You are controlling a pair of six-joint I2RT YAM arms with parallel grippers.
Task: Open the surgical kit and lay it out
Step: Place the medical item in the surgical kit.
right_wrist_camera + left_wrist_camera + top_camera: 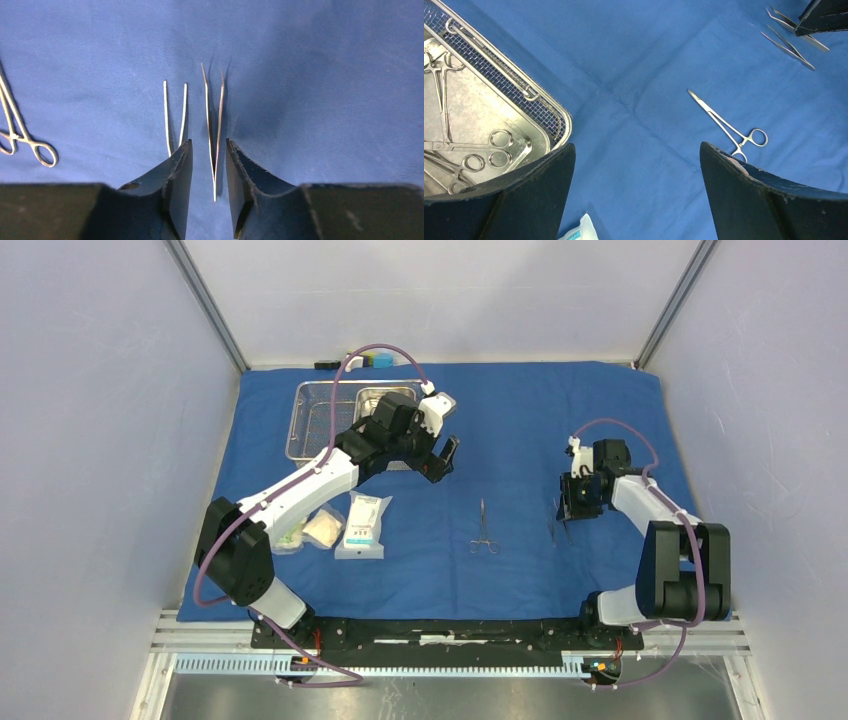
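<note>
Top view: left arm point(310, 480) covers the near corner of the steel pan point(378, 398) and part of the leftmost packet point(291, 536). Tweezers point(553, 523) show as two thin lines.
Right wrist: left-hand tweezers point(166, 115), joined end behind a finger point(172, 185). Clamp point(16, 135) cut by left edge.
Left wrist: white packet point(579, 232) cut by bottom edge.

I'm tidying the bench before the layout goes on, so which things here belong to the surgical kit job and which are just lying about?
Belong to the job:
blue cloth wrap, wire-mesh basket, steel pan, instruments in the pan, clamp on the cloth, two tweezers, packets.

Just lying about:
small blocks beyond the cloth's far edge.
</note>
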